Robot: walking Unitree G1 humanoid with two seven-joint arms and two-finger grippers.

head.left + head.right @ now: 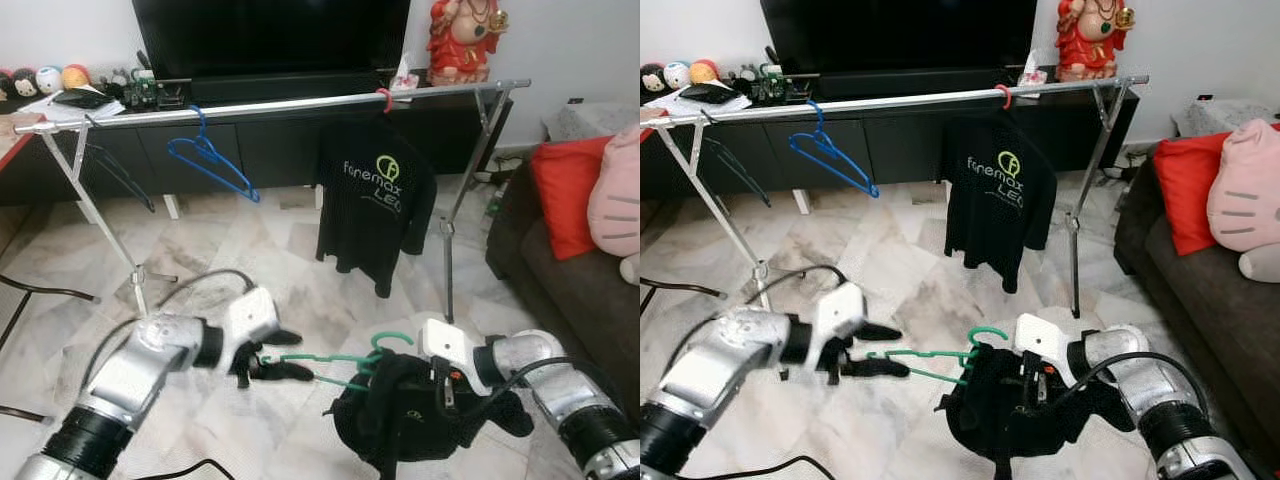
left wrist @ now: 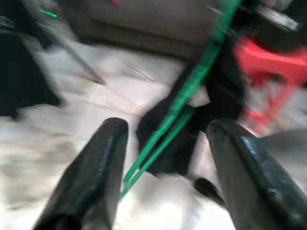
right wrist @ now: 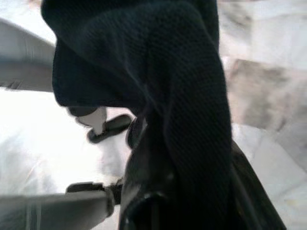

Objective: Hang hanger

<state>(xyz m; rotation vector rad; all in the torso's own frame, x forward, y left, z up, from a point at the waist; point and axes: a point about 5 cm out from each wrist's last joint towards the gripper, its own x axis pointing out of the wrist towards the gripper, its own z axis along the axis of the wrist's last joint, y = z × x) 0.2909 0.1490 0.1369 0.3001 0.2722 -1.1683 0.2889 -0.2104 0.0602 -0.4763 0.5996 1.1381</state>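
A green hanger (image 1: 335, 364) is held low over the floor between my two arms, its hook (image 1: 395, 341) pointing up. A black garment (image 1: 400, 420) hangs bunched on its right half. My left gripper (image 1: 283, 356) is open, its two fingers on either side of the hanger's bare left end; in the left wrist view the green hanger (image 2: 184, 98) runs between the fingers (image 2: 96, 167). My right gripper (image 1: 443, 392) is shut on the black garment, and its fingers are buried in the black cloth (image 3: 192, 96). The silver clothes rail (image 1: 290, 104) stands beyond.
On the rail hang a blue hanger (image 1: 212, 160), a black T-shirt (image 1: 375, 200) on a red hanger and a black hanger (image 1: 118, 172). A dark sofa (image 1: 580, 290) with a red cushion (image 1: 565, 190) is at the right. A TV cabinet stands behind the rail.
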